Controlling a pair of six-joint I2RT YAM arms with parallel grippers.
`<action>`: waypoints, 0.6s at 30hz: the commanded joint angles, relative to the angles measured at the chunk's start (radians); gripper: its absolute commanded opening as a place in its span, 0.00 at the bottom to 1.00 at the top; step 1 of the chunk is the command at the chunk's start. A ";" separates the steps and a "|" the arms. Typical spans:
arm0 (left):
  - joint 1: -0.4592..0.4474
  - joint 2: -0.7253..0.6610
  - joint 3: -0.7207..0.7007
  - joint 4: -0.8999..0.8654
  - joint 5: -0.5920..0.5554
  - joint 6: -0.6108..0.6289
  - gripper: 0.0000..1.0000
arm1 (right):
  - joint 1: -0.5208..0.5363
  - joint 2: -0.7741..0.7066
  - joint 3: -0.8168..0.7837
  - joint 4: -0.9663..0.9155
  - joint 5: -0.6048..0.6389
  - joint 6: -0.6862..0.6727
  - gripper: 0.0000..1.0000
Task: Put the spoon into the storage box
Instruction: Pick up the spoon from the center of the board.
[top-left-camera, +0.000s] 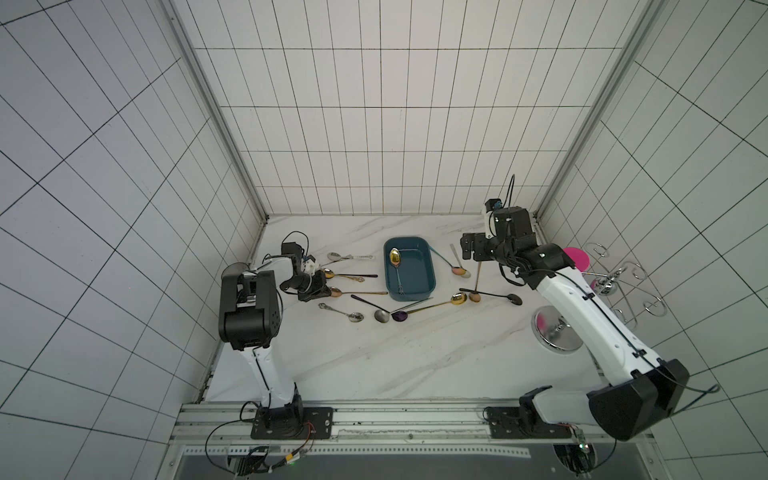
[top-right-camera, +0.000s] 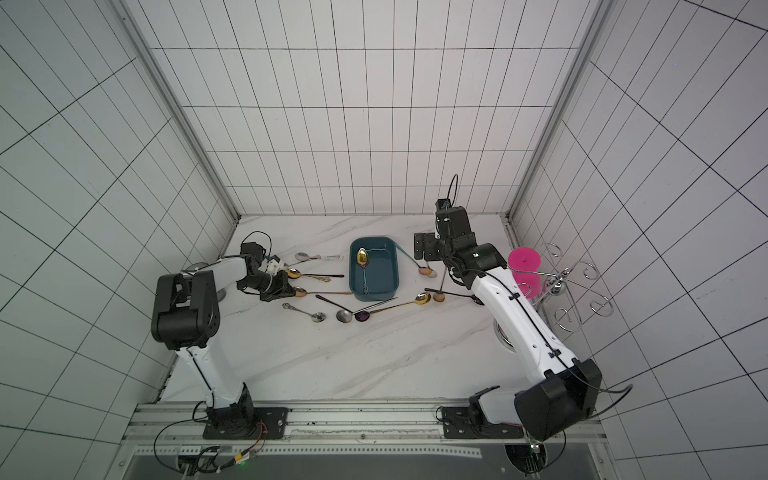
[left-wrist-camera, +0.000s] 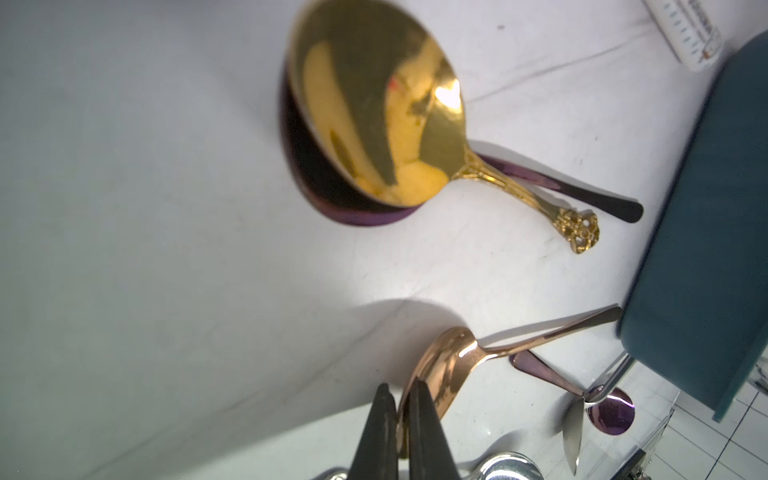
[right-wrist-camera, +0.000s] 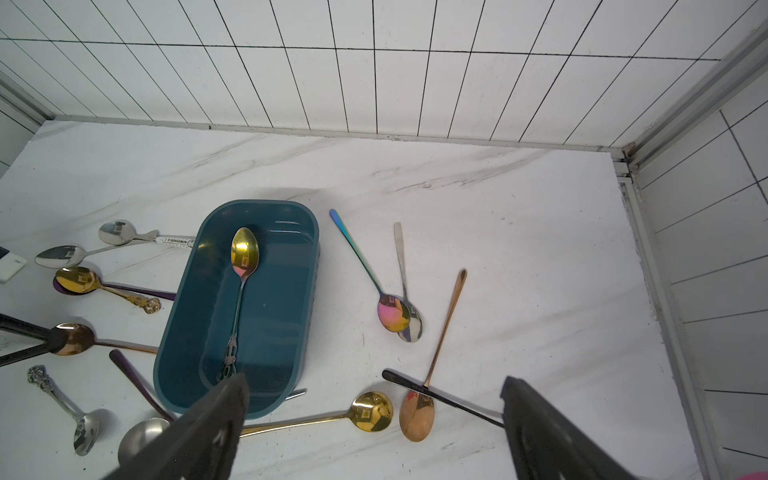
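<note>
**Item:** slender rose-copper metal spoon (left-wrist-camera: 446, 361), low on the white marble-patterned tabletop (top-left-camera: 374, 357).
**Position:** at nine o'clock of the box in both top views, with the bowl away from it. The handle points to three o'clock and ends at the box's wall; contact there cannot be told.
**Holder:** left gripper (left-wrist-camera: 400, 395), black fingers clenched on the spoon's bowl.
**Destination:** dark teal shallow rectangular plastic storage box (top-left-camera: 419, 272) with rounded corners and a raised rim. It holds one gold-bowled spoon (top-left-camera: 395, 257), laid lengthwise.
**Neighbours:** ornate gold spoon (left-wrist-camera: 374, 104) resting on a purple spoon (left-wrist-camera: 590, 193), at twelve o'clock of the held spoon.
**Idle:** right gripper (right-wrist-camera: 374, 384), jaws spread wide and empty, at three o'clock of the box.
**Step:** grasp made; the lift appears not yet begun.
**Next move:** calls for raising the handle clear of the rim, travelling toward three o'clock, aligning lengthwise beside the spoon inside, then letting go. The hold on the bowl looks narrow, so the spoon may swing.
</note>
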 joint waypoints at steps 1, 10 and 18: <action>-0.005 -0.008 0.002 -0.007 -0.043 0.009 0.00 | -0.007 -0.004 -0.017 -0.003 -0.051 -0.005 0.99; -0.007 -0.104 0.021 -0.023 -0.071 0.025 0.00 | -0.005 0.028 0.016 -0.010 -0.199 -0.067 0.99; -0.060 -0.296 0.086 -0.063 -0.150 0.139 0.00 | 0.049 0.062 0.058 0.024 -0.341 -0.195 0.97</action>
